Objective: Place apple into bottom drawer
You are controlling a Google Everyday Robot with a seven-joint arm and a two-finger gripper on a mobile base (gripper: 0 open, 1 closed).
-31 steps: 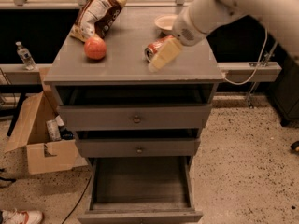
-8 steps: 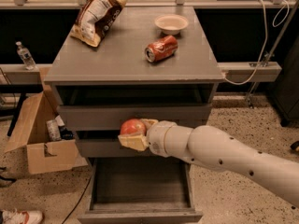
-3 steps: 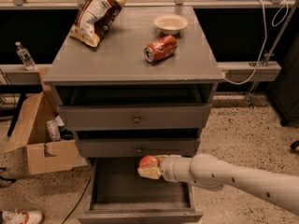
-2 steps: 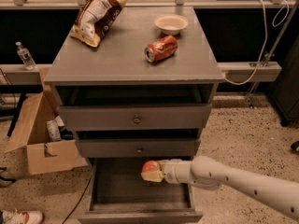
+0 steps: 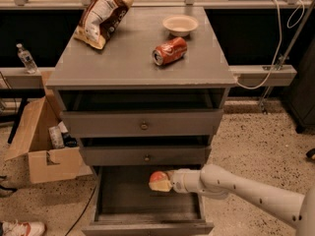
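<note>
The apple (image 5: 157, 177) is a small orange-red fruit held in my gripper (image 5: 160, 182), which is shut on it. The gripper reaches in from the right on a white arm and holds the apple just above the grey floor of the open bottom drawer (image 5: 147, 200). The apple sits near the back middle of the drawer, under the front of the middle drawer. I cannot tell whether the apple touches the drawer floor.
On the cabinet top lie a chip bag (image 5: 102, 14), a red soda can (image 5: 169, 51) on its side and a small white bowl (image 5: 180, 25). Two shallower drawers (image 5: 143, 126) with round knobs stand above. An open cardboard box (image 5: 45, 146) sits on the floor at left.
The gripper took the apple from the cabinet top, carried it down past the middle drawer, and has lowered it a little further into the open bottom drawer.
</note>
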